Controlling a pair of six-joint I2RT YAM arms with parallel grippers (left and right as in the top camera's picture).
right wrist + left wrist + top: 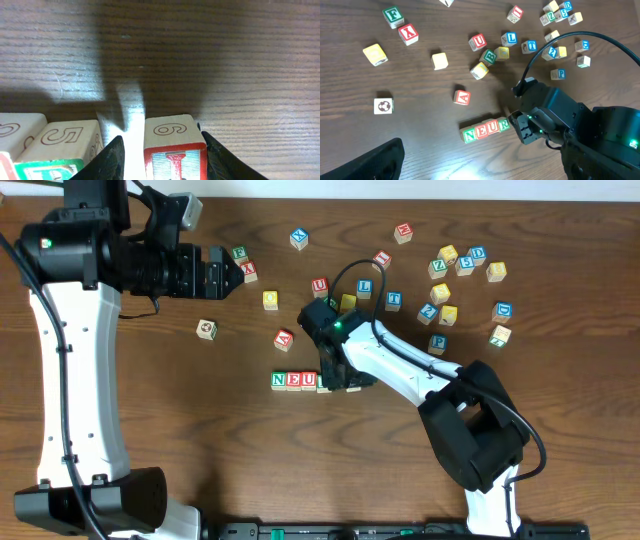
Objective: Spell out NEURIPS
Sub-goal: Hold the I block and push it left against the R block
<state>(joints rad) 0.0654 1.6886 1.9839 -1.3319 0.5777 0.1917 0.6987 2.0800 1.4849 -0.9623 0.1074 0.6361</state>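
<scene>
The NEUR row is laid on the table. Just beside its R end, a red-lettered cube is straddled by the right jaws, which are parted, with a gap seen on one side. The left jaws are spread wide, well apart from the row.

N-E-U-R row: four wooden cubes touching, letters up. Red-framed I cube upright just beside the R end, narrow gap. Blue-lettered P cube loose, well apart.
</scene>
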